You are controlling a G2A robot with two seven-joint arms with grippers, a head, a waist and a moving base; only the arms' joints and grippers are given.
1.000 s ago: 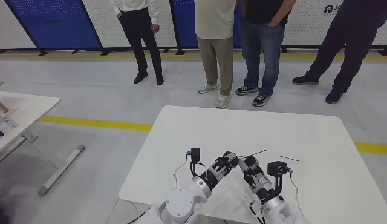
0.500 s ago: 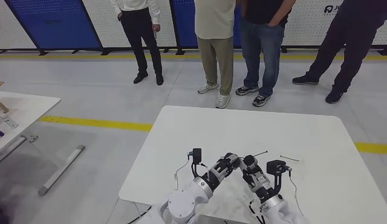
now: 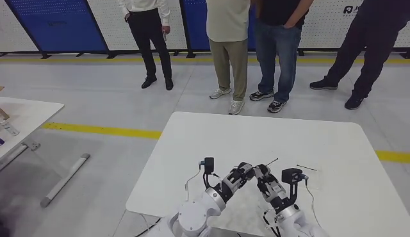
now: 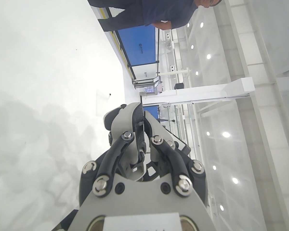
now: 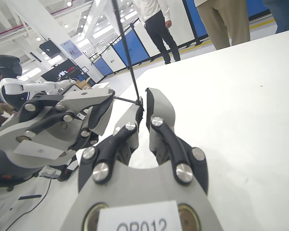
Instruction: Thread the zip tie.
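Zip tie (image 5: 125, 46) between closing R jaws, tail end in clenched L jaws; R arm shifted closer twd L.

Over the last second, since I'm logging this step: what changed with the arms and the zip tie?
The right gripper edged slightly toward the left gripper, narrowing the gap, and the free end of the zip tie shifted with it. The right gripper is still closing on it; the left stays shut. The second tie on the table has not moved.
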